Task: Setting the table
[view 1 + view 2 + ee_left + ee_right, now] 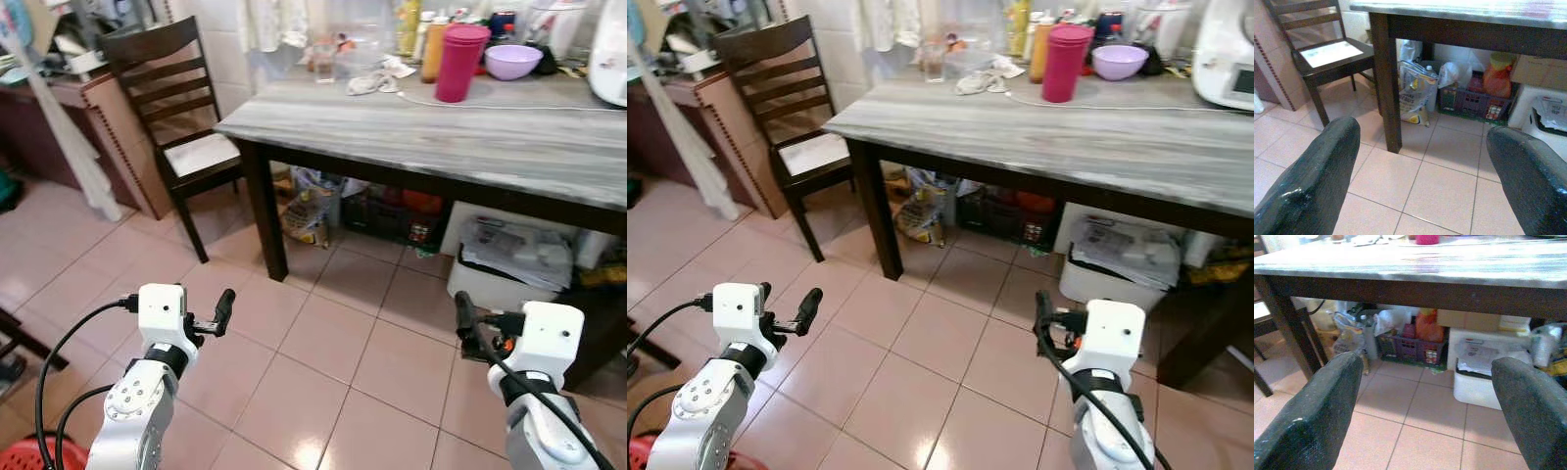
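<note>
From the left eye view, we hold our left gripper at about table-top height over the pink tiled floor, short of the table. Our right gripper hangs at the same height on the other side. The table's grey, wood-grained top carries a tall pink cup, a lilac bowl, a crumpled cloth and a clear glass, all near the far edge by the wall. A dark wooden chair stands at the table's left end.

The right eye view shows the same scene; a white appliance sits at the table's far right corner, and a white bin with papers rests on the floor beneath the table.

In the left wrist view, our fingers are spread wide apart with nothing between them. Between them we see the table's dark leg, a yellow-printed bag and a purple crate under the table.

In the right wrist view, our fingers are likewise spread wide and hold nothing, facing the table's edge and the crate beneath it.
</note>
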{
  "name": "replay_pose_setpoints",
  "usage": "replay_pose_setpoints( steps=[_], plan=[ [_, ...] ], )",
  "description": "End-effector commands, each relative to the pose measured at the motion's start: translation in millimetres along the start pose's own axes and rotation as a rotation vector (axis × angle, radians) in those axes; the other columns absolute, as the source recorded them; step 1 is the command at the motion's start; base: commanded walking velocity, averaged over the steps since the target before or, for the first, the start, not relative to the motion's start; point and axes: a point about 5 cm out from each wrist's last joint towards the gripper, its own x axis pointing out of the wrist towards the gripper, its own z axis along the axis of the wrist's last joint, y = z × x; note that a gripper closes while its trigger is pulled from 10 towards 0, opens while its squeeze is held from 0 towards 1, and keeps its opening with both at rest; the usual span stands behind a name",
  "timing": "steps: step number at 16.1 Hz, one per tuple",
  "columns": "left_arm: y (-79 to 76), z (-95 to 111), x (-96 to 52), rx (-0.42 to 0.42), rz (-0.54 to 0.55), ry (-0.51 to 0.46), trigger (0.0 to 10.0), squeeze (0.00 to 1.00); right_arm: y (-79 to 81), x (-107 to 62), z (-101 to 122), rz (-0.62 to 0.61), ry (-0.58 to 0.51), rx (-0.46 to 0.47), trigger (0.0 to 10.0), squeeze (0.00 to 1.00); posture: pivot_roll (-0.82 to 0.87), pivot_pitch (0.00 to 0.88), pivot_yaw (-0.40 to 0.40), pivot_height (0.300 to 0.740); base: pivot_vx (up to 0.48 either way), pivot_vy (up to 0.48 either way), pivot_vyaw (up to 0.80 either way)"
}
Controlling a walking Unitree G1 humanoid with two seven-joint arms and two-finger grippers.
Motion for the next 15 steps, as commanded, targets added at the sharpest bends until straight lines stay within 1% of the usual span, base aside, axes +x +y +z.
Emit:
replay_pose_setpoints(
  steps=[1,8,15],
  plan=[
    [3.3,4.2,1.0,0.023,0.015,-0.001,10.0,0.00,1.2,1.7,-1.8,-0.002,0.012,0.018,10.0,0.00,-0.21,0.000,0.098,0.740,0.000,0.000,-0.76],
    [0.3,4.1,5.0,0.033,0.005,0.017,10.0,0.00,1.8,3.4,-0.8,-0.003,0.001,0.034,10.0,0.00,-0.21,0.000,0.101,0.740,-0.034,0.000,0.00],
    [0.7,3.3,5.3,0.039,0.010,0.028,10.0,0.00,1.6,3.8,-1.6,-0.006,0.006,0.033,10.0,0.00,-0.21,0.000,0.101,0.740,-0.215,0.000,0.00]
  ],
)
